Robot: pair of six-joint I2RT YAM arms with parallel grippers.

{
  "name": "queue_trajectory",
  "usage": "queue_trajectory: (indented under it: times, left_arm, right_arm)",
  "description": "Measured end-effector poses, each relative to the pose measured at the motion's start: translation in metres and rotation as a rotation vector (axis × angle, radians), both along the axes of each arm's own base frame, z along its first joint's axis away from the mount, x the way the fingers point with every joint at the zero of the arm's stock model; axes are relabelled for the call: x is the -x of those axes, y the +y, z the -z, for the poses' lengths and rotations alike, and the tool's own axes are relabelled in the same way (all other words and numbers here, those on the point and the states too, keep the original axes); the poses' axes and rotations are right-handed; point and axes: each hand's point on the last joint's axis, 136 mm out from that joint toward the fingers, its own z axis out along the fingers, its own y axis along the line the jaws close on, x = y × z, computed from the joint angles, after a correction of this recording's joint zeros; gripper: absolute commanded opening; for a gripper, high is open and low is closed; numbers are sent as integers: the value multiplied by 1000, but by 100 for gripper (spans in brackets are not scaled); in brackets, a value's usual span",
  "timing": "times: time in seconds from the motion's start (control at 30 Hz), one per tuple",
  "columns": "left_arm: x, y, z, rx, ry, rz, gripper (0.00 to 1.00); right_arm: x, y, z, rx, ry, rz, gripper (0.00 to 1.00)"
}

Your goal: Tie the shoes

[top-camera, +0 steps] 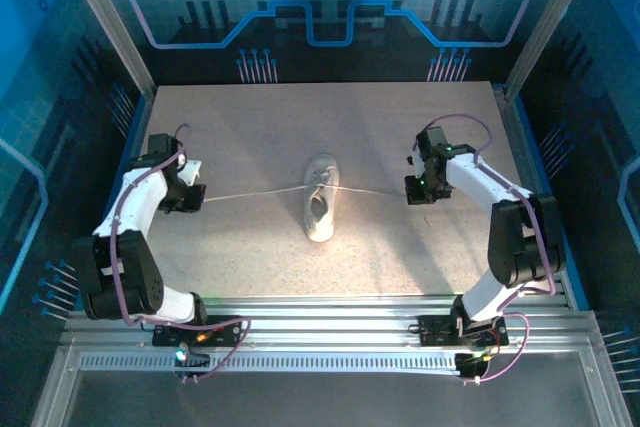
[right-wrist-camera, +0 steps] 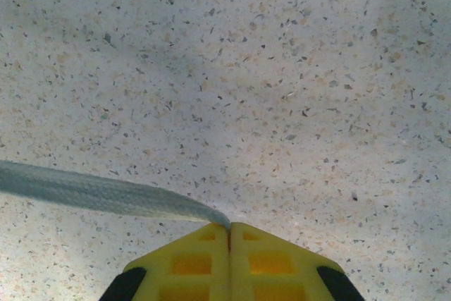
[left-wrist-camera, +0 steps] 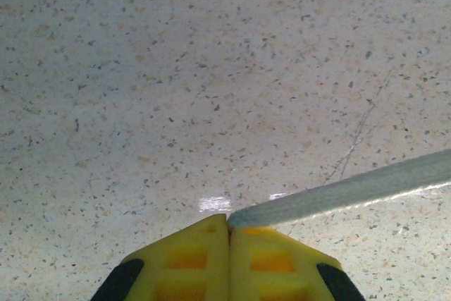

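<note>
So, both grippers are clamped on lace ends. The left gripper has its jaws pressed together on the left lace, and the right gripper has the same pinch on the right lace. The shoe sits on the table between them, well off to the left gripper's right and a bit nearer on the right gripper's left. Its toe looks to point away from the arm bases. Each lace runs out sideways from the shoe to its gripper in a nearly straight line.

From above you get the whole layout, but the pinch itself is too small to read. The wrist cams sort that out. On the left wrist the yellow fingers meet flush, and the lace comes out right at the tip seam and heads off to the gripper's right. On the right wrist the fingers are closed too, and the lace leaves the tips going left. Up close you can see it's a flat woven lace, and the table is speckled
</note>
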Motion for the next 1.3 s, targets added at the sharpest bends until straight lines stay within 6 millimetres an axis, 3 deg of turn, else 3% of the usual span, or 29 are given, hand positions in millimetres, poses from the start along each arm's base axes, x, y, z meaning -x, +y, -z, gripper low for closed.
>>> queue_trajectory:
  times: [0.53,0.87,1.1,1.23,1.3]
  left_arm:
    - [2,5,7,19,22,-36,0]
    - [4,11,9,23,30,-59,0]
    - [4,-4,15,70,47,-35,0]
    - [9,-21,26,77,104,8,0]
    - [11,-19,32,63,133,7,2]
  right_arm:
    - [0,4,19,-13,70,-22,0]
    - [-2,2,20,-14,79,-8,0]
    - [-4,18,20,-49,65,-44,0]
    - [-3,32,19,-61,63,-74,9]
    - [-4,34,21,-66,63,-70,21]
